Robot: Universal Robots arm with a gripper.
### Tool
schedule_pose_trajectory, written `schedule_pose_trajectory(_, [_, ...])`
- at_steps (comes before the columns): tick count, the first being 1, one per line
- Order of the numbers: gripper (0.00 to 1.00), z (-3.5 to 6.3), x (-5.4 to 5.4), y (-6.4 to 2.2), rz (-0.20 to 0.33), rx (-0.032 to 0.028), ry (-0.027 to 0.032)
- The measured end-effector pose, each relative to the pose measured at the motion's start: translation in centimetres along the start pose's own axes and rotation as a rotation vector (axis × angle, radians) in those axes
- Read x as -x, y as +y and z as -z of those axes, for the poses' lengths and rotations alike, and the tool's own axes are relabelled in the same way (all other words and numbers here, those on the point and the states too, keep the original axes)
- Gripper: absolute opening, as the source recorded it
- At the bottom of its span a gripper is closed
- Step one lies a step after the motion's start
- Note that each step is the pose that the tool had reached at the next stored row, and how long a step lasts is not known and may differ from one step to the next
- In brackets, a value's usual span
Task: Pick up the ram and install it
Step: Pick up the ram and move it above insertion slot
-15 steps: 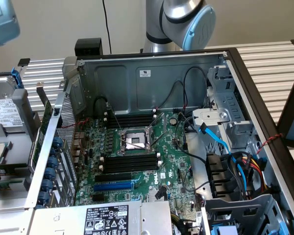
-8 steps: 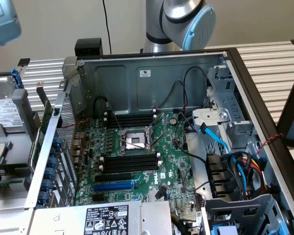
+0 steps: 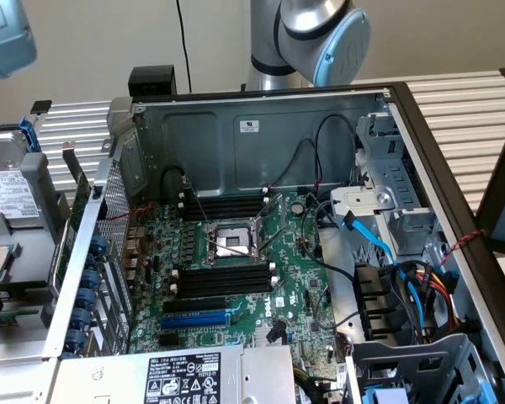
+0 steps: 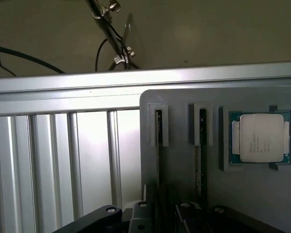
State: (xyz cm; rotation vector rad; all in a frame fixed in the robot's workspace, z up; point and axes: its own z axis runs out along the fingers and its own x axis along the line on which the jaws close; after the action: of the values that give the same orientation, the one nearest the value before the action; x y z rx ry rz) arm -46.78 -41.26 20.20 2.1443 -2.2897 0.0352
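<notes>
While the gripper [image 4: 161, 214] hangs over a grey holder [image 4: 184, 170] on the ribbed silver table [image 4: 53, 160], its fingers are close together and grab nothing. The ram [image 4: 158, 145] stands on its thin edge in a slot of that holder, so from above it looks like a thin dark line. One end of it runs under the dark parts of the gripper. A second stick [image 4: 202, 145] stands the same way in the next slot, just beside the ram. A square silver chip [image 4: 261, 138] lies flat in its own little pocket in the holder, on the other side of the second stick from the ram. Past the table's rail, black wires [image 4: 19, 58] run over a dull surface. In the exterior view a big computer box [image 3: 261, 126] lies open on a ribbed table. Inside it is a large green board [image 3: 295, 252] with a shiny socket [image 3: 233, 244] in the middle. Long black slots [image 3: 227, 279] lie on two sides of the socket, and a blue slot [image 3: 194, 321] lies near them. Blue cables [image 3: 387, 252] curl at the exterior view's right. The silver robot arm [image 3: 316, 34] stands behind the box.
</notes>
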Motion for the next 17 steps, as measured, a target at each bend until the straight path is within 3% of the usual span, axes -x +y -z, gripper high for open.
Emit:
schedule_pose_trajectory(10, [0.24,0.00,0.00,0.00,0.000,0.0000,0.0000])
schedule_pose_trajectory(12, [0.15,0.00,0.00,0.00,0.000,0.0000,0.0000])
schedule_pose_trajectory(17, [0.15,0.00,0.00,0.00,0.000,0.0000,0.0000])
